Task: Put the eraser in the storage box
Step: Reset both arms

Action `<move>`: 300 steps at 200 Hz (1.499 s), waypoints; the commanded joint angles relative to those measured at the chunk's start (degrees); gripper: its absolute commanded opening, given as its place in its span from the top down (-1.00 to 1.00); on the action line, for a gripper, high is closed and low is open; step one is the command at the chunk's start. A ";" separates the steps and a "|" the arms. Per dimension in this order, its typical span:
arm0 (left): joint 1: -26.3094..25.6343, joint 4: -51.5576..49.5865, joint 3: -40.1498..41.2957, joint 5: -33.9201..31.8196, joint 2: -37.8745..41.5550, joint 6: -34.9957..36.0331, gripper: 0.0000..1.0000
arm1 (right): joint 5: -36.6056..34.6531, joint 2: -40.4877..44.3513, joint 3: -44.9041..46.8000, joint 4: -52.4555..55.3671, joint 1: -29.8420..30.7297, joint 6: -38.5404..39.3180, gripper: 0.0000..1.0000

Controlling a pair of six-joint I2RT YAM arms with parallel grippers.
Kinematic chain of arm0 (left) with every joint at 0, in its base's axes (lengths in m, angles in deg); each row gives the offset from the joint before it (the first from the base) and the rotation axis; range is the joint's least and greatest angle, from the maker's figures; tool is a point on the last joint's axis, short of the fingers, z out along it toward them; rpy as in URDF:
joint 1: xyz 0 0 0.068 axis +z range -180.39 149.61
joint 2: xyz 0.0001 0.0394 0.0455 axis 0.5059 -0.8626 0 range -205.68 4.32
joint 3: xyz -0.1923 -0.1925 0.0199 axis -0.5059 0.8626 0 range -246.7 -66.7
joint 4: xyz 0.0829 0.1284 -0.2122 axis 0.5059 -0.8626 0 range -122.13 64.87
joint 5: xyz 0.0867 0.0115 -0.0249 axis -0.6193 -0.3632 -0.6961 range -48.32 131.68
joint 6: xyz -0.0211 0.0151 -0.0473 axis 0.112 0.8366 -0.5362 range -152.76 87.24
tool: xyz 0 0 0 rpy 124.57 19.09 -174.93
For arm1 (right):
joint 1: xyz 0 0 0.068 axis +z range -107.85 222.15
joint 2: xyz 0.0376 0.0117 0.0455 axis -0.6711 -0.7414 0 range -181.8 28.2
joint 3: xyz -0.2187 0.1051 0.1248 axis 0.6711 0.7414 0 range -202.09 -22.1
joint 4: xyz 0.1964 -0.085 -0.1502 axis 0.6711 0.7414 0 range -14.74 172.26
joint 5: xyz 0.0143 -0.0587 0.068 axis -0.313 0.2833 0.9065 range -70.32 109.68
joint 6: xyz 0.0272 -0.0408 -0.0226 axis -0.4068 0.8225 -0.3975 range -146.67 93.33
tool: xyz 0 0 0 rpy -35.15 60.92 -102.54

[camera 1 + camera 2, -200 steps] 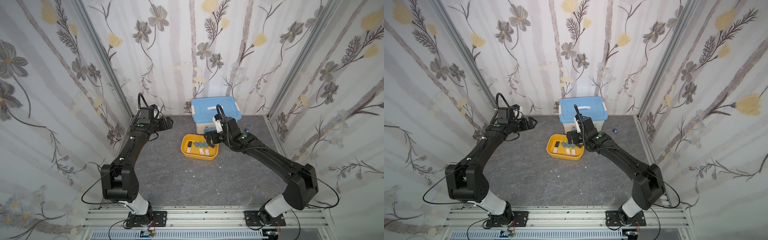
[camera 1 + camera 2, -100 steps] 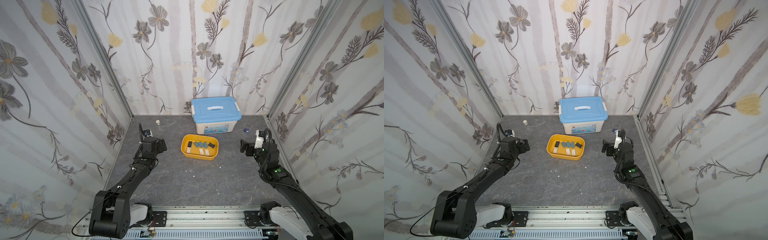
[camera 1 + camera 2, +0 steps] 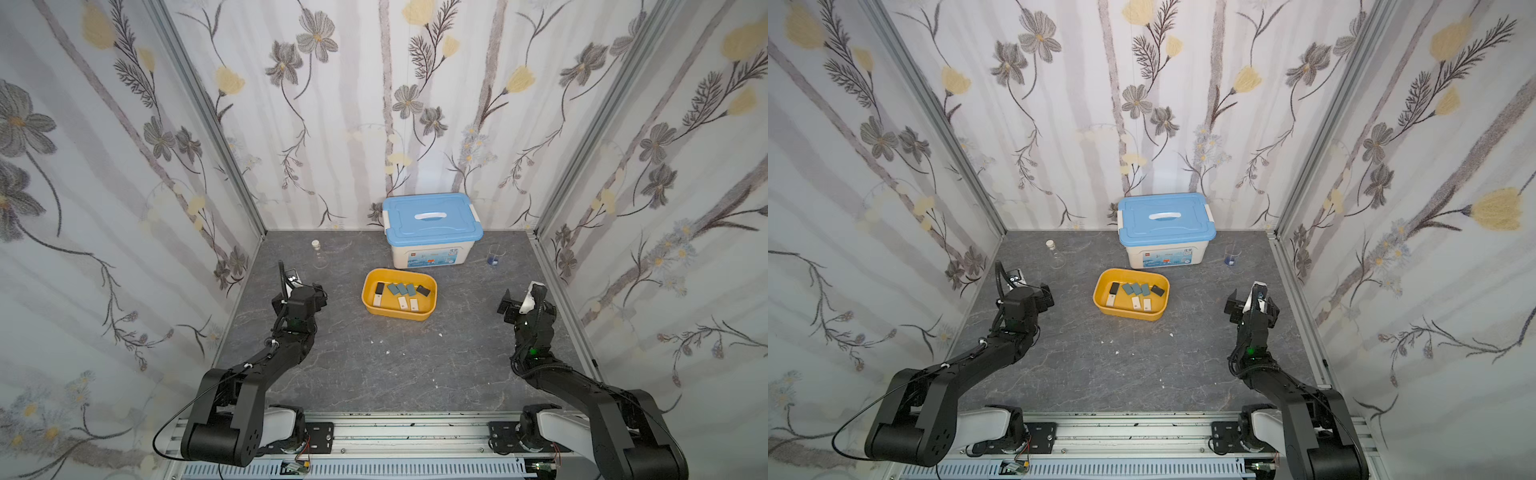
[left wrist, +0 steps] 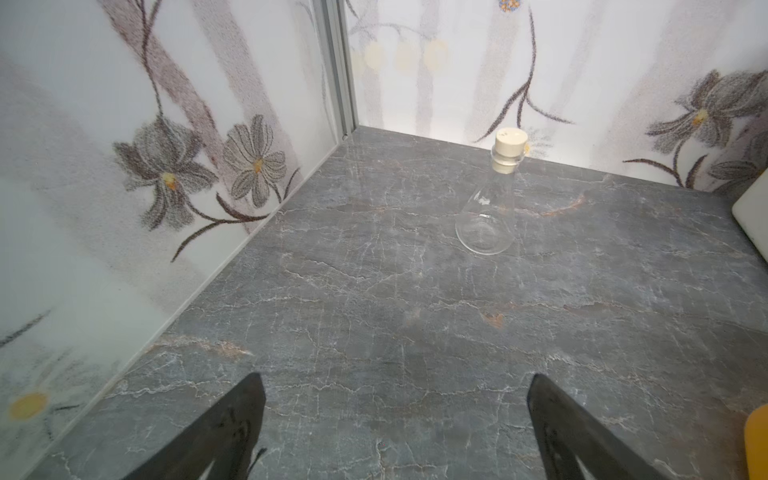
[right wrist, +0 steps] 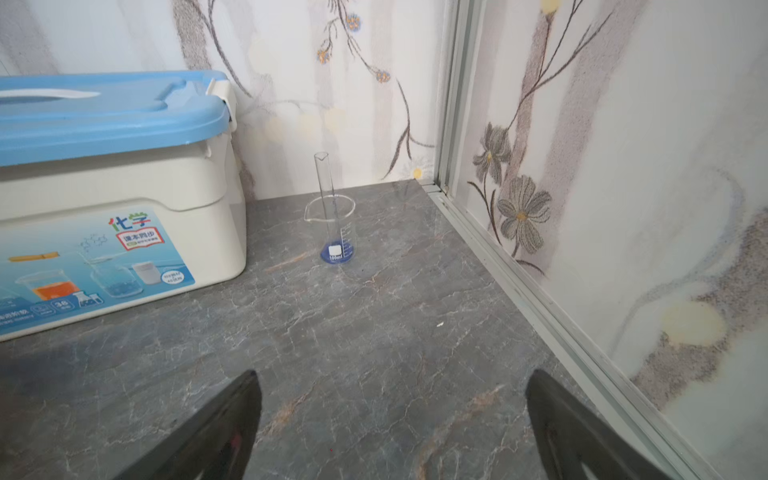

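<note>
Your left tool [image 4: 395, 377] and right tool [image 5: 393, 374] both stand wide open, empty. Several erasers [image 3: 401, 289] lie inside the storage box [image 3: 398, 271].

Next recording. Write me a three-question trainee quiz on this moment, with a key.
1. True or false: the left gripper and right gripper are both open and empty.
2. Where do the erasers lie? A) in the storage box B) on the white bin's lid C) on the tabletop
3. Which glass vessel stands nearer the right gripper, the flask or the beaker?
Key: 1 true; 2 A; 3 the beaker.
</note>
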 commanded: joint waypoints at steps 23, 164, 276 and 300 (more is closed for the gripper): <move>-0.23 0.82 0.62 -2.22 0.75 1.36 -1.00 | 11.05 -7.11 1.54 -19.03 -1.80 3.77 -0.99; 2.37 12.83 -1.16 9.45 -14.73 7.90 -1.00 | 17.79 -7.78 -0.10 -16.58 -4.05 3.63 -0.99; 8.29 20.73 3.31 24.12 -16.18 5.37 -1.00 | 18.03 -7.72 -0.14 -16.57 -4.14 3.66 -0.99; 8.29 21.33 3.44 23.99 -16.43 5.41 -1.00 | 18.05 -7.69 -0.14 -16.47 -4.14 3.65 -0.99</move>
